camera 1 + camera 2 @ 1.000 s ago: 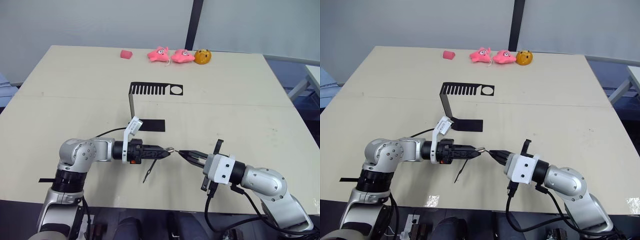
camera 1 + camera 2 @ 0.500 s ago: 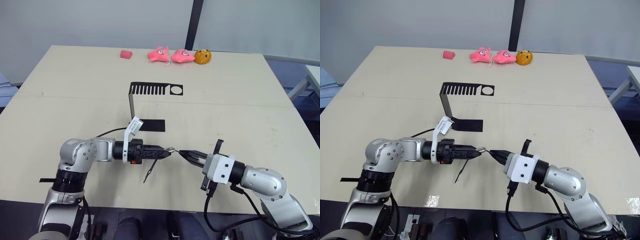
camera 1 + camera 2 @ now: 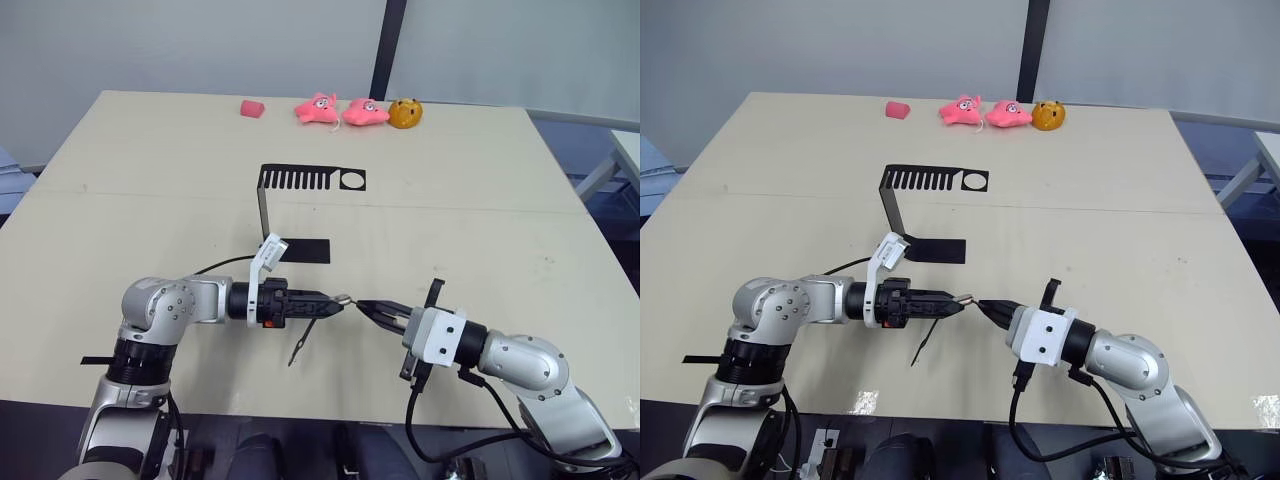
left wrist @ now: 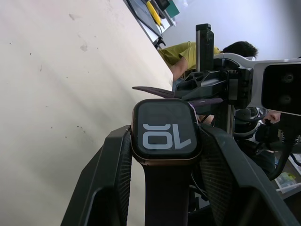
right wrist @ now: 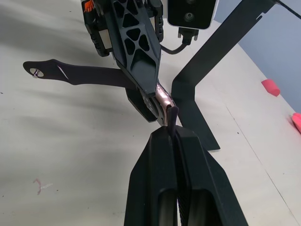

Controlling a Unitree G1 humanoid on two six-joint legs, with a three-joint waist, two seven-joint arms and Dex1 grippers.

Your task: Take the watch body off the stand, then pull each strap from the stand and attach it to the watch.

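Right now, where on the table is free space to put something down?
The table is bare to the right of the stand and left of it, and between the stand and the toys. It is crowded near the front edge, where the left hand and right hand meet at the watch body.

We see hardly any shift since a second ago. The left gripper (image 3: 335, 304), clamped on the watch body (image 4: 165, 129) with one strap (image 3: 303, 341) hanging from it, sits where it was. The right gripper, pinching the second strap (image 5: 172, 119), has also stayed in place. The gap between that strap's tip and the watch body's edge looks about the same in the left eye view.
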